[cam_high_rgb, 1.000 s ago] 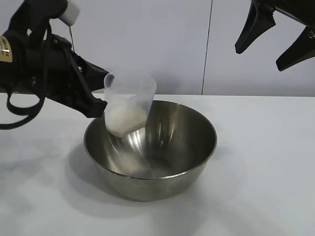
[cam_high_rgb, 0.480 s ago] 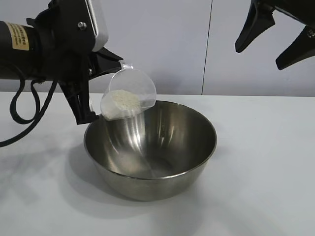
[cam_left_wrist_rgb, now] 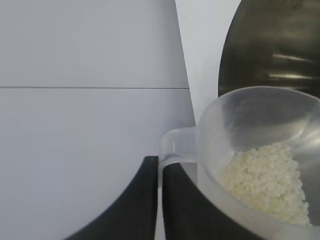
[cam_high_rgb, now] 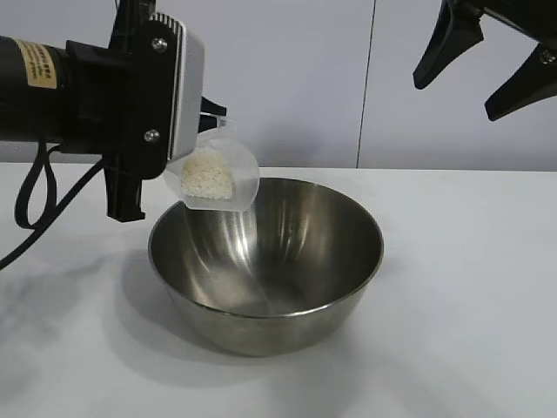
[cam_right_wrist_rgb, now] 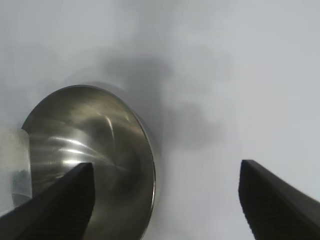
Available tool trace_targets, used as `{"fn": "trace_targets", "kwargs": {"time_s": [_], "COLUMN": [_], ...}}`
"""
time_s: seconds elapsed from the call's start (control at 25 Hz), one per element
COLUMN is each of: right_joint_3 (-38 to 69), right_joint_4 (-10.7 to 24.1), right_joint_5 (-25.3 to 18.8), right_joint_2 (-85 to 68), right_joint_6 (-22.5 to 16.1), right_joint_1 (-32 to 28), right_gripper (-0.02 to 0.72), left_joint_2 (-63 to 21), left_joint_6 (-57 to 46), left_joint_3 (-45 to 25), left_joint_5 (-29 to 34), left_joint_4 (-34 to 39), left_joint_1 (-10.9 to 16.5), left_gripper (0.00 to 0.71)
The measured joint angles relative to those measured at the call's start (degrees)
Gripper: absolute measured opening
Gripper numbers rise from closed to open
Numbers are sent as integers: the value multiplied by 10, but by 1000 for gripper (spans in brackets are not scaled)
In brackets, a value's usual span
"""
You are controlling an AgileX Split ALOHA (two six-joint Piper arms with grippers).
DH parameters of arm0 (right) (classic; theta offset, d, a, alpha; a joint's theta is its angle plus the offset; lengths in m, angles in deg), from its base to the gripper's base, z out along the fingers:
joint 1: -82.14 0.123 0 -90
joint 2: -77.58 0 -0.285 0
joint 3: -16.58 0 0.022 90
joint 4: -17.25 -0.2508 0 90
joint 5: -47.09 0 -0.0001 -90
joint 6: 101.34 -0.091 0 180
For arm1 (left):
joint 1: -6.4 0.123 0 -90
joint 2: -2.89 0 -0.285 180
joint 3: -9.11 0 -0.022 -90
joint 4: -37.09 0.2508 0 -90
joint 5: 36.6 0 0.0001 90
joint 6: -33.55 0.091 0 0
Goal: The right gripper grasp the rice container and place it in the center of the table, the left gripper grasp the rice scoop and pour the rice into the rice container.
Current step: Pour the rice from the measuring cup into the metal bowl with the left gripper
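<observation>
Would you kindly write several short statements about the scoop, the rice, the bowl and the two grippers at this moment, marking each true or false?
1. The left gripper is shut on the rice scoop. True.
2. The rice container already holds a heap of rice. False: the rice sits in the tilted scoop; the bowl shows only bare steel.
3. The scoop hangs over the bowl's rim on the left arm's side. True.
4. The right gripper grips the bowl's rim. False: it hangs open, high above the table, holding nothing.
</observation>
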Motion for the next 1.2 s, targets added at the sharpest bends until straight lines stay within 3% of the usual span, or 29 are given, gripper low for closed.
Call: {"fn": "trace_targets", "kwargs": {"time_s": [0.16, 0.32, 0.64, 1.2], "right_joint_3": [0, 0, 0, 0], "right_joint_4": [-1, -2, -2, -2], "right_joint_5": [2, 2, 2, 5], "right_joint_2": [0, 0, 0, 0], "right_joint_6": [0, 0, 0, 0], "right_joint_1": [0, 0, 0, 0], "right_gripper": [545, 545, 545, 545], "left_joint_2": [0, 0, 0, 0], "left_joint_6": [125, 244, 418, 532], "left_joint_3": [0, 0, 0, 0], "left_joint_5": [0, -1, -34, -35], "left_joint_4": [-86, -152, -164, -190], "left_joint_1": [-33, -43, -60, -71], "left_gripper": [11, 11, 11, 10]}}
